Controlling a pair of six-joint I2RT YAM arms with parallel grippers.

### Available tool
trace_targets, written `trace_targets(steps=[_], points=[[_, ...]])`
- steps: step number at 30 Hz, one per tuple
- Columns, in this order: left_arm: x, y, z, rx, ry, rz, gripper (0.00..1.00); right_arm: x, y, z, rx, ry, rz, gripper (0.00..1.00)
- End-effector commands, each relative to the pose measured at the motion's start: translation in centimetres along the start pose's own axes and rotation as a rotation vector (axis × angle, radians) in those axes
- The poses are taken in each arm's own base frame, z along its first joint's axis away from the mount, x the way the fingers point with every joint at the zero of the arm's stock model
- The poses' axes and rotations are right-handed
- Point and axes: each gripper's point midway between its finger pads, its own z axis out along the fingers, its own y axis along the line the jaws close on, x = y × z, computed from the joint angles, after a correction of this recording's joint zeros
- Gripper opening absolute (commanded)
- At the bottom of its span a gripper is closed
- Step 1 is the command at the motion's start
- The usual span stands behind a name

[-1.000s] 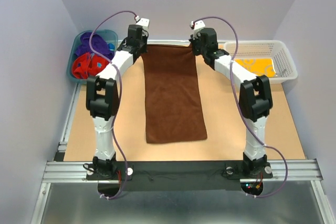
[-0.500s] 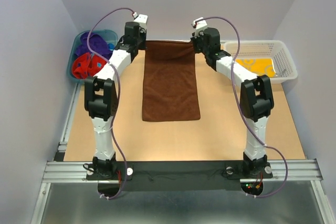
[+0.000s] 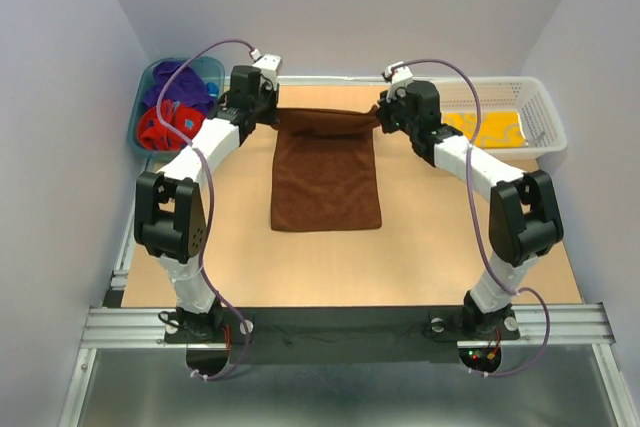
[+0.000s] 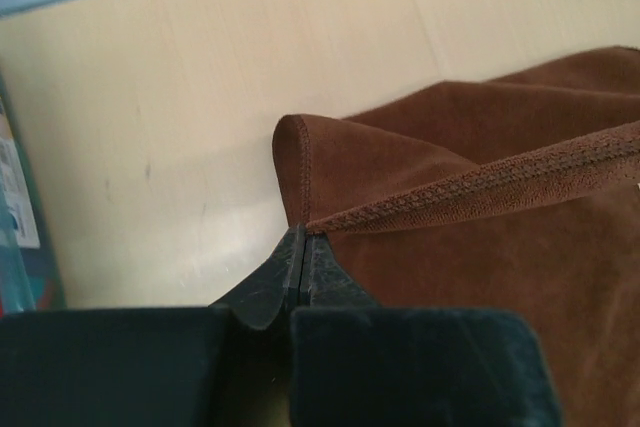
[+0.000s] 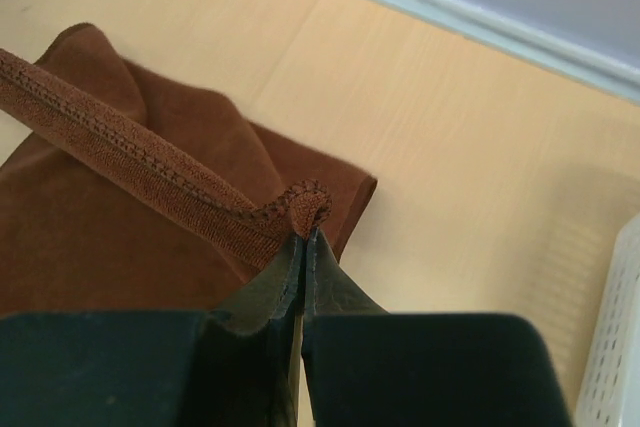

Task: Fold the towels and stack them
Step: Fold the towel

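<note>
A plain brown towel lies mid-table, its far edge lifted and slung between both grippers. My left gripper is shut on the towel's far left corner; the jaws pinch the stitched hem. My right gripper is shut on the far right corner, the hem curled above the closed tips. Under the raised edge a lower layer of the brown towel rests on the table. Red, purple and blue towels fill the teal tub. A yellow patterned towel lies in the white basket.
The teal plastic tub stands at the far left edge of the table. The white mesh basket stands at the far right. The tan tabletop shows bare wood in front of the towel, and the grey back wall is close behind both grippers.
Both grippers pulled the held far edge toward the near side; the towel's near end slid away from the arms, and the cloth now lies shorter, doubled over.
</note>
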Motion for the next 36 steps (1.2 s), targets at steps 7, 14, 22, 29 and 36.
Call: trace_targets(steps=[7,14,22,29,36], points=[[5.1,0.7,-4.9,-0.084,0.073,-0.081,0.0,1.7,0.3,-5.0,-0.019,0.018,0.071,0.02],[3.5,1.6,-7.3,-0.144,0.026,-0.096,0.0,2.5,0.9,-5.9,-0.052,0.038,0.059,0.02],[5.2,0.5,-9.0,-0.104,0.058,-0.125,0.0,4.1,1.8,-6.9,-0.087,0.067,0.096,0.02],[11.6,-1.3,-10.2,-0.067,0.171,-0.234,0.0,8.6,3.5,-8.7,-0.129,0.162,0.202,0.07],[18.5,-4.1,-11.7,-0.011,0.305,-0.325,0.11,13.3,6.2,-11.8,-0.211,0.317,0.349,0.25]])
